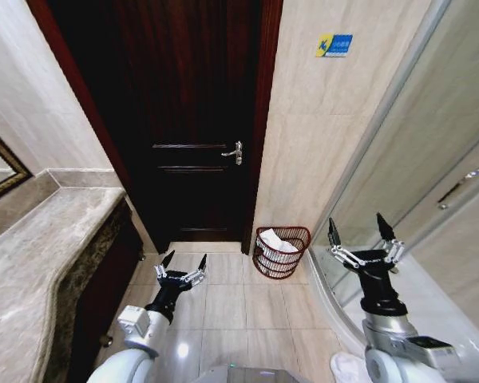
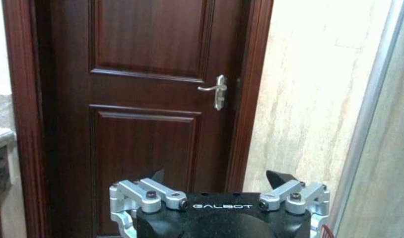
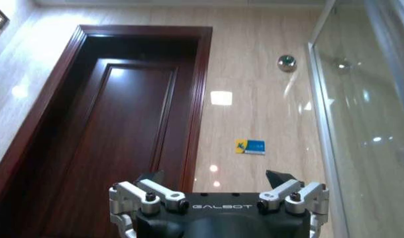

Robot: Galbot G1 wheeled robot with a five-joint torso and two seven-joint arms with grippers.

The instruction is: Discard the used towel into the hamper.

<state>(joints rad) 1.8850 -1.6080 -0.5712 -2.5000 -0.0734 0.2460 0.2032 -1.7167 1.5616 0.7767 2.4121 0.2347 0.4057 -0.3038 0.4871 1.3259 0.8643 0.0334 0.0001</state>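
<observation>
Nearest the head camera, both arms rise from the robot's body with empty claws. Right gripper point(image 1: 361, 230), raised beside the glass shower enclosure point(image 1: 431, 159), has its fingers spread wide with nothing between them; the right wrist view confirms the gap, looking up at the tiled wall and a small blue-and-yellow sign point(image 3: 250, 147). Left gripper point(image 1: 182, 264), held lower over the tiled floor point(image 1: 223, 303), likewise stands apart and empty; its wrist view faces the dark wooden door point(image 2: 149, 89) and lever handle point(image 2: 217, 90).

Largest fixtures: door, shower glass, and the marble vanity counter point(image 1: 40, 255) along the robot's left.

Hamper point(image 1: 281, 251): a reddish-brown wire basket standing on the floor against the wall, between the door frame and the shower's edge (likely placed there to keep the doorway clear). White cloth, apparently the towel point(image 1: 274, 242), lies inside it, one end rising to the rim.

Judgement: with the towel in the basket and both claws empty, the discard appears complete.
</observation>
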